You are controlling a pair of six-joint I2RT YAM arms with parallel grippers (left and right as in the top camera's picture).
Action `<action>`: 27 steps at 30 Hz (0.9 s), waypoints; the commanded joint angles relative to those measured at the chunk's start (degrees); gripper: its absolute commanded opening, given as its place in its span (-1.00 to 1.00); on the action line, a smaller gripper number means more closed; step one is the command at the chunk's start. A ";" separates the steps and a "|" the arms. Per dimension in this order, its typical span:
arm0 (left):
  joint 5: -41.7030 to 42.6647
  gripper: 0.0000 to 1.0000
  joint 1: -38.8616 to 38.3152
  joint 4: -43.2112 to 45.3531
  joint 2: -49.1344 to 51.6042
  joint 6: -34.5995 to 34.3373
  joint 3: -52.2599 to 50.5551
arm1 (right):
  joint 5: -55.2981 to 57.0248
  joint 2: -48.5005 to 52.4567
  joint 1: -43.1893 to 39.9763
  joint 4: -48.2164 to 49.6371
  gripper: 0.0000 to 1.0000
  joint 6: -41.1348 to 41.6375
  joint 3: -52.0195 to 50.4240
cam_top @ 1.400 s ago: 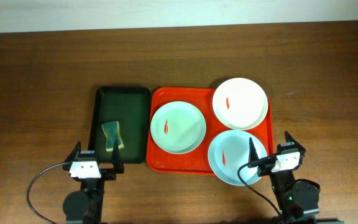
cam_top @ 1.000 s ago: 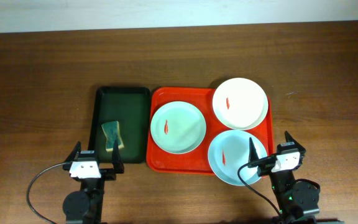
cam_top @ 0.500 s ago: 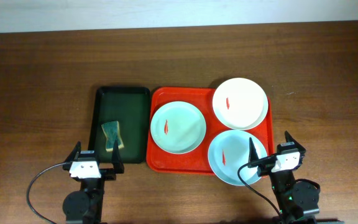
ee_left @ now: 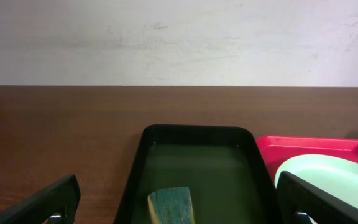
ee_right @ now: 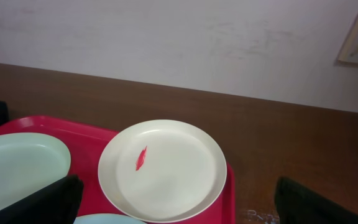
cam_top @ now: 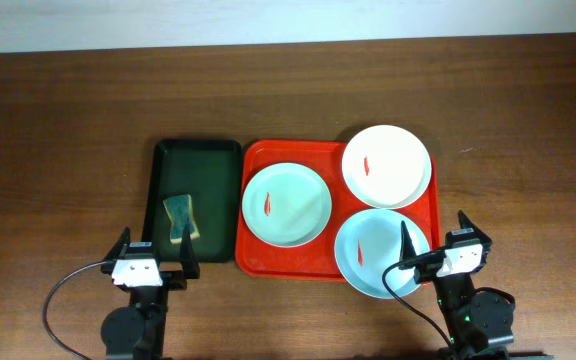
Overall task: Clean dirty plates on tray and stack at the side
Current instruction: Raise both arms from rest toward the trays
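The red tray (cam_top: 255,262) holds three plates, each with a small red smear: a mint green plate (cam_top: 287,205) at the left, a white plate (cam_top: 387,166) at the back right and a pale blue plate (cam_top: 378,255) at the front right. My left gripper (cam_top: 155,256) is open and empty near the table's front edge, just in front of the dark green tray. My right gripper (cam_top: 432,238) is open and empty at the blue plate's front right edge. The right wrist view shows the white plate (ee_right: 163,171) and the green plate (ee_right: 17,174).
A dark green tray (cam_top: 218,170) lies left of the red tray and holds a teal and yellow sponge (cam_top: 180,218). The sponge (ee_left: 171,205) and the green tray (ee_left: 194,130) show in the left wrist view. Bare brown table surrounds the trays.
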 commanded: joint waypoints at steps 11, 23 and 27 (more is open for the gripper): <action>1.01 0.98 0.20 -0.24 -0.28 0.90 -0.17 | 0.68 -0.48 0.57 -0.42 0.97 0.48 -0.31; 1.01 0.98 0.20 -0.24 -0.22 0.90 -0.17 | 0.68 -0.48 0.57 -0.39 0.97 0.48 -0.31; 1.55 0.98 0.20 -0.17 -0.22 0.87 -0.17 | 0.72 -0.48 0.57 -0.39 0.97 0.46 -0.31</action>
